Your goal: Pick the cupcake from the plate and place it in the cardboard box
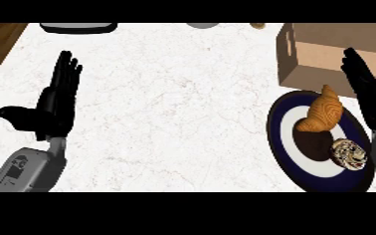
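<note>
Cupcake (pixel 327 147) lies on the plate (pixel 283 129) beside a croissant (pixel 323 110), close to the cardboard box (pixel 308 55); we read the released right robot hand (pixel 360 79) there as staged for pickup, the left robot hand (pixel 58 99) resting released.

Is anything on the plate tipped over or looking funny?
The cupcake seems to lie on its side on the plate, its speckled top facing right, not up. The croissant touches it, and its tip pokes past the plate's rim toward the cardboard box. Nothing looks spilled.
</note>
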